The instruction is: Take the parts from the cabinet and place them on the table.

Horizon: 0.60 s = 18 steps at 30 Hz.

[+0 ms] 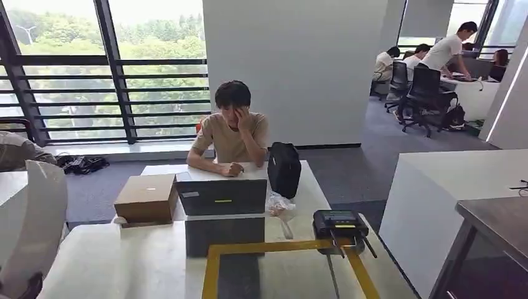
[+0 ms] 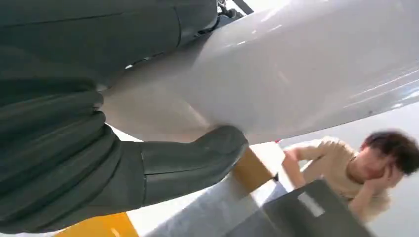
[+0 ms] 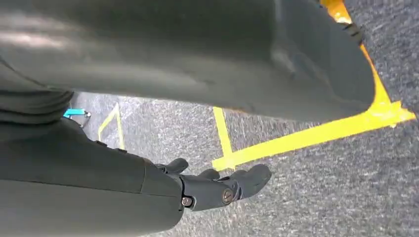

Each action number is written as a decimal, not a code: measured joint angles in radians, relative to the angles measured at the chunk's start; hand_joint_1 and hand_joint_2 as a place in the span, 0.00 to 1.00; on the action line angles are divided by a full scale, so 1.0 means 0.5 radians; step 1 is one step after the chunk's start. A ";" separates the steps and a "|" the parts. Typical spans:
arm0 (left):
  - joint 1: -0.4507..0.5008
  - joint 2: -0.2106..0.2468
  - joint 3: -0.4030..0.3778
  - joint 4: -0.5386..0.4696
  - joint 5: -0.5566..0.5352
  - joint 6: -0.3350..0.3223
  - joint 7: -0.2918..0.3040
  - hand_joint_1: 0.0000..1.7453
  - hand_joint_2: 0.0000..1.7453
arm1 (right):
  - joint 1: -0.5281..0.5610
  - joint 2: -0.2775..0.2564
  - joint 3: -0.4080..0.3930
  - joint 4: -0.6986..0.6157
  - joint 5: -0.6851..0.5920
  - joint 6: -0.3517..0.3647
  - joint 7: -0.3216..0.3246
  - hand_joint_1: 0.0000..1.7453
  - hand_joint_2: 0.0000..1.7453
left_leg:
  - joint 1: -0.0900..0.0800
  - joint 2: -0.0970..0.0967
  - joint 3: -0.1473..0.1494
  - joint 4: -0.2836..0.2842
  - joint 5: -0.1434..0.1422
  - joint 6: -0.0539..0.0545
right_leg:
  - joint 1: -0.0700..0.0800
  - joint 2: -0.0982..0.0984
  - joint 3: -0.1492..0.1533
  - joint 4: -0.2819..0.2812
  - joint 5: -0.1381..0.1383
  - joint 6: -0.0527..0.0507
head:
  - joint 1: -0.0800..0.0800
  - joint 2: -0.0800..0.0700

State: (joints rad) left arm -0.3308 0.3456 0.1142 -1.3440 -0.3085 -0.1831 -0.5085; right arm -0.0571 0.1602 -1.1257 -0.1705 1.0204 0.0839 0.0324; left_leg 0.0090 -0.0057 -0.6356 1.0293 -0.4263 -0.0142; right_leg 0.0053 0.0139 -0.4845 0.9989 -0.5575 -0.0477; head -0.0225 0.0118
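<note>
- Head view. A white table [image 1: 124,261] fills the lower half of the frame, with a rectangle of yellow tape [image 1: 280,248] at lower centre. On the table stand a cardboard box [image 1: 146,198] at centre left, a grey laptop [image 1: 221,196] at centre, a black bag [image 1: 284,168] just right of it, and a black handheld device [image 1: 339,224] on the tape's upper right corner. A seated person [image 1: 231,134] leans on the far edge of the table at centre. A large pale curved part [image 1: 34,218] enters at the lower left edge, above the table's near corner.
- Left wrist view. The left hand [image 2: 163,168] comes in from the left edge; its thick grey thumb [image 2: 207,153] lies against the underside of the pale curved part, which spans the upper right of the frame. The other fingers are hidden, so a full grip cannot be confirmed, though the hand appears to be carrying the part. The cardboard box, the laptop and the person lie at lower right.
- Right wrist view. The right hand [image 3: 217,190] sits at lower centre, its fingers loosely curled and holding nothing, over grey carpet [image 3: 321,197] marked with yellow floor tape [image 3: 306,136].
- Progress, as a judgement. The cabinet is not seen, and the robot faces the table with the part beside it; retrieval seems done. Setting the part on the table remains.
</note>
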 joint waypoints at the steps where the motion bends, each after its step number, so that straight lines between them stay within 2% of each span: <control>1: 0.000 -0.008 -0.047 0.025 -0.051 0.009 -0.011 1.00 1.00 | -0.002 0.000 0.000 0.000 -0.001 0.001 -0.003 0.00 0.00 | 0.000 -0.001 0.003 -0.001 -0.003 0.004 | 0.000 0.000 0.008 -0.009 0.000 0.000 | 0.000 0.000; 5: -0.001 -0.050 -0.212 0.083 -0.148 0.046 -0.030 1.00 1.00 | -0.009 -0.001 -0.002 0.000 -0.007 0.000 -0.007 0.00 0.00 | -0.002 -0.001 0.006 -0.001 -0.015 0.022 | 0.000 -0.003 0.020 -0.029 -0.004 0.003 | 0.000 0.000; 8: -0.008 -0.066 -0.266 0.103 -0.160 0.052 -0.030 1.00 1.00 | -0.008 -0.001 -0.005 0.000 -0.008 0.000 -0.007 0.00 0.00 | -0.006 0.001 0.009 -0.001 -0.018 0.028 | -0.004 -0.003 0.023 -0.035 -0.003 0.016 | 0.000 0.000; 9: -0.011 -0.069 -0.277 0.110 -0.160 0.053 -0.030 1.00 1.00 | -0.008 -0.001 -0.007 0.000 -0.008 0.000 -0.007 0.00 0.00 | -0.008 0.001 0.009 -0.001 -0.018 0.029 | -0.006 -0.003 0.023 -0.036 -0.002 0.031 | 0.000 0.000; 11: -0.017 -0.072 -0.295 0.122 -0.160 0.053 -0.030 1.00 1.00 | -0.008 -0.001 -0.011 0.000 -0.008 0.000 -0.007 0.00 0.00 | -0.012 0.001 0.009 0.000 -0.016 0.031 | -0.014 -0.003 0.024 -0.037 -0.003 0.079 | 0.000 0.000; 12: -0.019 -0.073 -0.300 0.127 -0.160 0.053 -0.031 1.00 1.00 | -0.008 -0.001 -0.013 0.000 -0.008 0.000 -0.007 0.00 0.00 | -0.013 0.001 0.010 0.000 -0.015 0.032 | -0.015 -0.003 0.024 -0.037 -0.003 0.084 | 0.000 0.000; 16: -0.050 -0.084 -0.333 0.159 -0.165 0.046 -0.060 1.00 1.00 | -0.006 -0.001 -0.017 0.000 -0.009 -0.003 -0.007 0.00 0.00 | -0.011 0.000 0.013 -0.001 -0.011 0.035 | -0.015 -0.004 0.025 -0.037 0.000 0.089 | 0.000 0.000; 18: -0.076 -0.099 -0.383 0.212 -0.272 0.136 -0.063 1.00 1.00 | -0.006 -0.001 -0.018 0.000 -0.009 -0.003 -0.008 0.00 0.00 | -0.010 0.000 0.017 -0.002 -0.010 0.034 | -0.014 -0.006 0.029 -0.037 0.000 0.089 | 0.000 0.000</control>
State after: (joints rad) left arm -0.3689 0.2964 -0.0773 -1.2380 -0.4446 -0.1150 -0.5398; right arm -0.0600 0.1598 -1.1349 -0.1705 1.0159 0.0824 0.0283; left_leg 0.0038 -0.0056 -0.6269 1.0284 -0.4314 0.0027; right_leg -0.0020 0.0111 -0.4702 0.9805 -0.5575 -0.0031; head -0.0225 0.0118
